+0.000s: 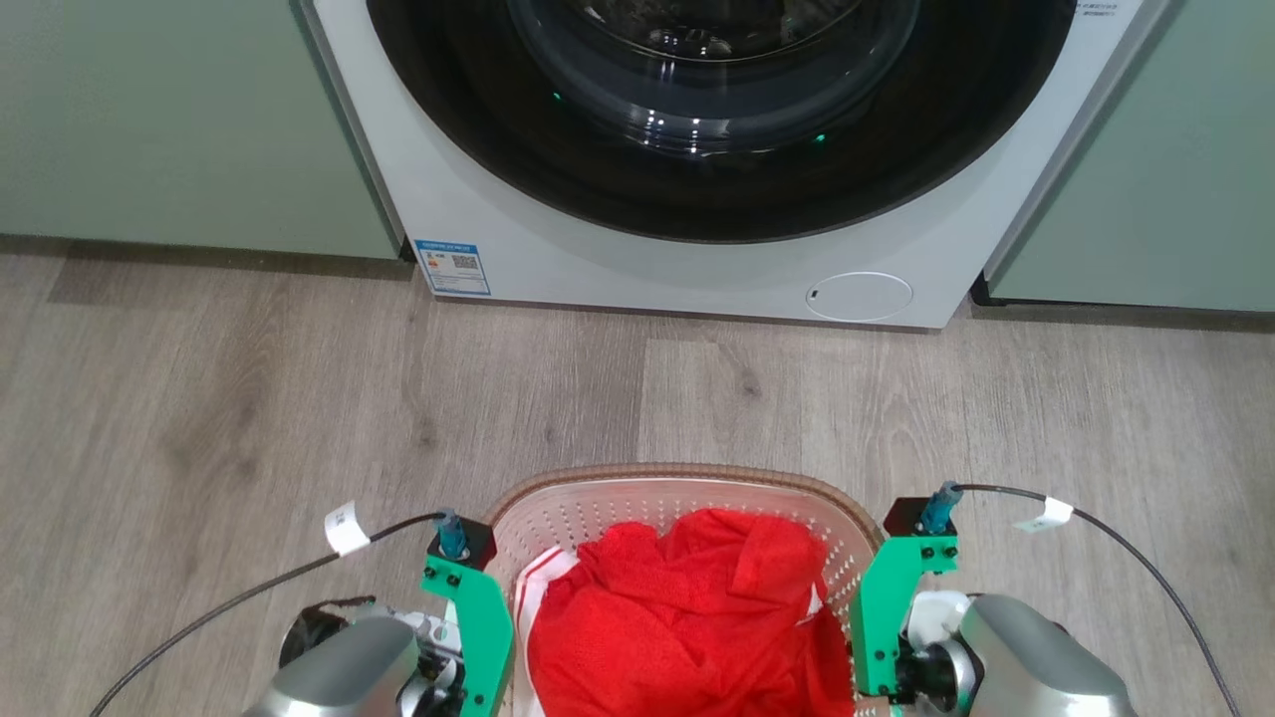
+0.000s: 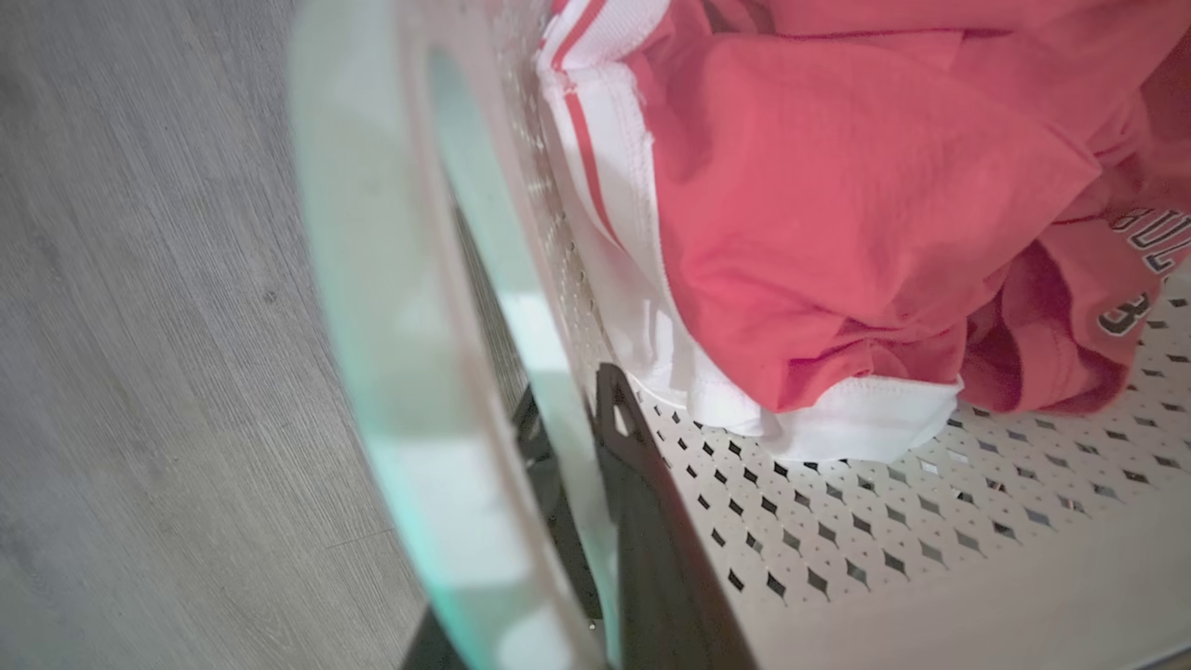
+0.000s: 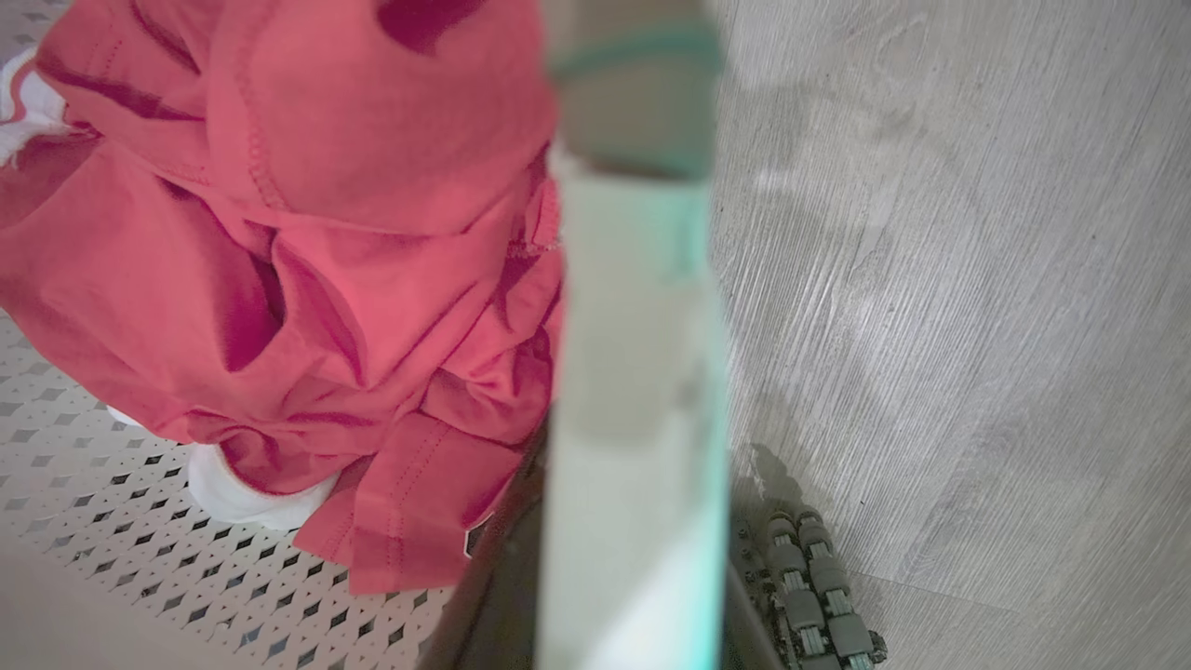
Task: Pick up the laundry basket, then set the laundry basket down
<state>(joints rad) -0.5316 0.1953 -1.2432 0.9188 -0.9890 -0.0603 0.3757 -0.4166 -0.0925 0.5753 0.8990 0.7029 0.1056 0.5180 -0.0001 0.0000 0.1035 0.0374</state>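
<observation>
The laundry basket (image 1: 677, 474), cream-white with perforated walls and a brown woven-look rim, sits low in the head view between my two arms. A red garment (image 1: 687, 607) with white trim lies inside it. My left gripper (image 2: 572, 402) straddles the basket's left white handle (image 2: 391, 307), one dark finger (image 2: 642, 484) inside the perforated wall (image 2: 884, 540) and the other outside. On the opposite side, my right gripper (image 3: 633, 530) is clamped the same way over the right handle (image 3: 633, 354). Both look shut on the basket. Whether its base touches the floor is hidden.
The big white washing machine (image 1: 697, 279) with its dark round door stands straight ahead, flanked by pale green cabinets (image 1: 179, 119). A stretch of grey wood floor (image 1: 637, 388) lies between it and the basket. A roller wheel of my base (image 3: 809, 596) shows beside the right handle.
</observation>
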